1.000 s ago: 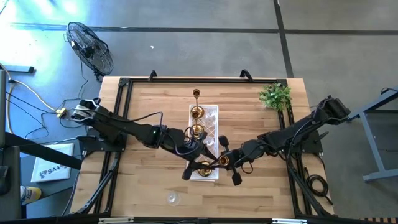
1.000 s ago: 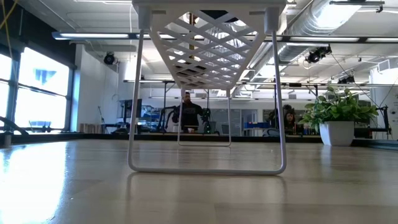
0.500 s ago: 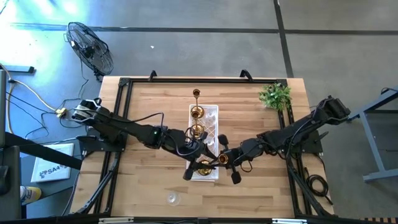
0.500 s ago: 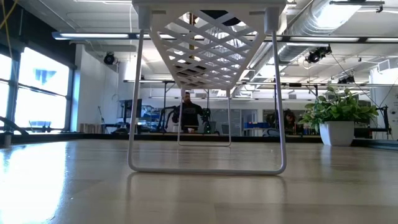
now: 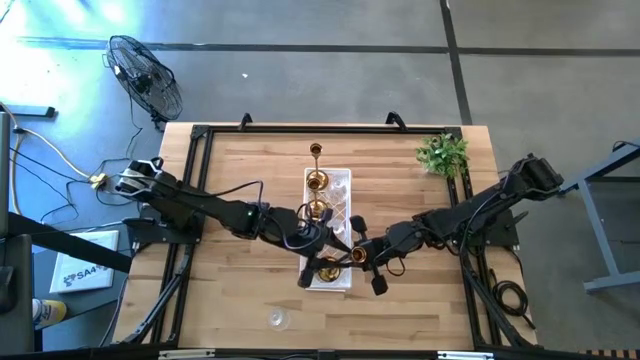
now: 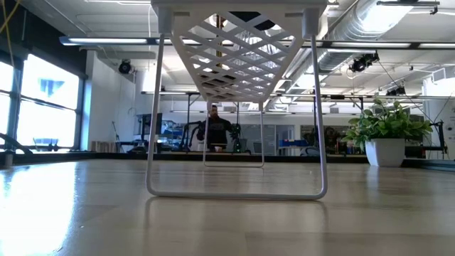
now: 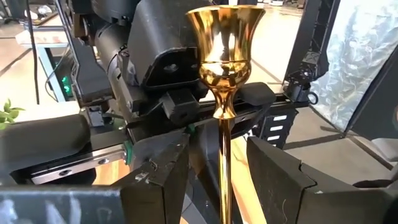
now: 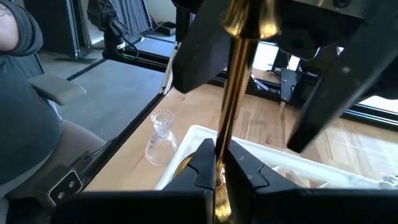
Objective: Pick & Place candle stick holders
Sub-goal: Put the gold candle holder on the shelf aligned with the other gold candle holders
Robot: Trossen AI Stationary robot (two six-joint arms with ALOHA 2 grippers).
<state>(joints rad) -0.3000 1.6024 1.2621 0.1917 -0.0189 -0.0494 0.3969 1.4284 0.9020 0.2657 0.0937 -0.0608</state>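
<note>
The tall-stemmed brass holder (image 7: 222, 93) stood at the near end of the white tray (image 5: 341, 182), and it looked liable to tip or jam because both grippers crowded it. The right gripper (image 8: 219, 163) had its jaws pinched on the thin stem. The left gripper (image 7: 217, 177) faced it with jaws part open around the stem, both arms reaching low across the tabletop (image 5: 240, 160).

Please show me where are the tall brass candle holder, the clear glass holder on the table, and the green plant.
tall brass candle holder (image 7: 224, 46): left wrist view, on its cup.
clear glass holder (image 8: 160, 138): right wrist view, on its body.
green plant (image 5: 443, 153): high view, on its leaves.
</note>
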